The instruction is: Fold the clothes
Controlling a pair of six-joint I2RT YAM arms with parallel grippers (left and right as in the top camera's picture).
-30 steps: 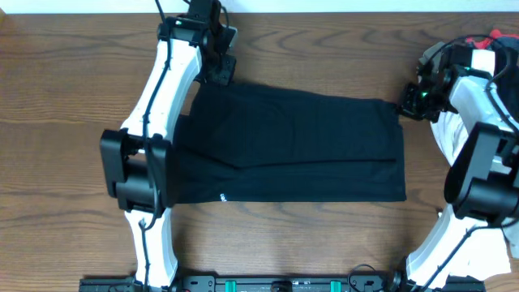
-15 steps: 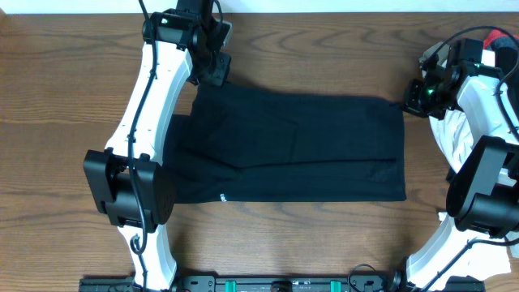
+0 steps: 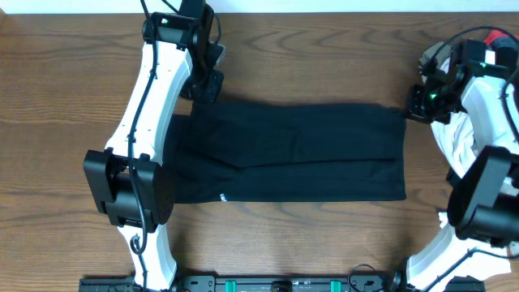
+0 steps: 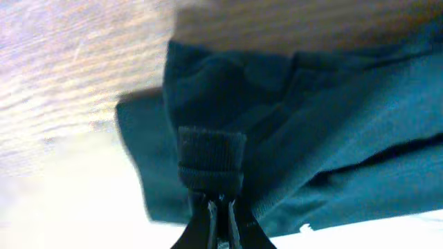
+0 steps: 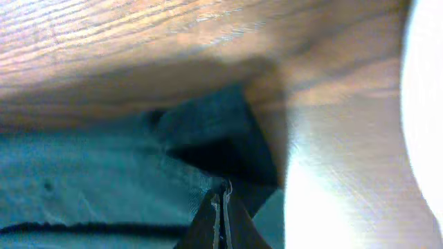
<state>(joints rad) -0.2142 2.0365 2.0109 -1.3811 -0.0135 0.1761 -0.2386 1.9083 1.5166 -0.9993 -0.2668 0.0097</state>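
Both my jaws, from overhead, sit at the far corners of the black trousers point(image 3: 292, 154), their far edge held up off the desk point(image 3: 65, 97) between them. Left wrist: my left jaws are clamped on bunched fabric. Right wrist: my right jaws are pinched tight on their corner. I judge a fold is starting; next, lay both corners down and let go.

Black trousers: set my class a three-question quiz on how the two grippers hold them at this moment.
1. True or false: the left gripper is shut on a bunched fold of the black trousers.
2. Where does the right gripper pinch the trousers? A: far right corner. B: near left corner. C: middle of the near edge.
3. Fill in: the trousers lie on a ___ table.
Key: 1 true; 2 A; 3 wooden.
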